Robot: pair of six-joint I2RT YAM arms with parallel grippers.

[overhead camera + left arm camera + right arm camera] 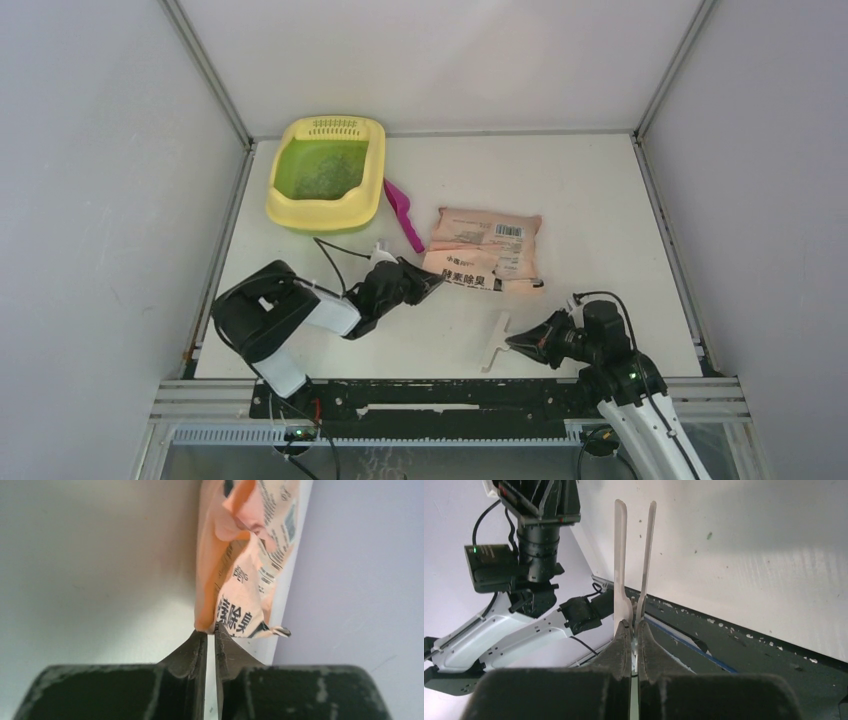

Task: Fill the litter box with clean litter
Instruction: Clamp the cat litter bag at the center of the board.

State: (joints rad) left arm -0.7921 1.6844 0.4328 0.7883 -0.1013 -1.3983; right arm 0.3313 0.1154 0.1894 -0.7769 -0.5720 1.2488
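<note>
The pale yellow litter box (372,190) stands at the back left, its green floor carrying a speckled layer of litter (322,172). The peach printed bag (487,247) lies flat mid-table. My left gripper (437,279) is shut on the bag's near-left corner; in the left wrist view the fingertips (200,639) pinch the bag's edge (235,580). My right gripper (513,343) is shut on a white two-pronged plastic clip (495,343) low over the table's near edge. The clip's prongs (620,555) stick out past my right gripper (634,626).
A magenta scoop (404,214) lies between the litter box and the bag. Grey walls close in the table on the left, back and right. A metal rail (450,392) runs along the near edge.
</note>
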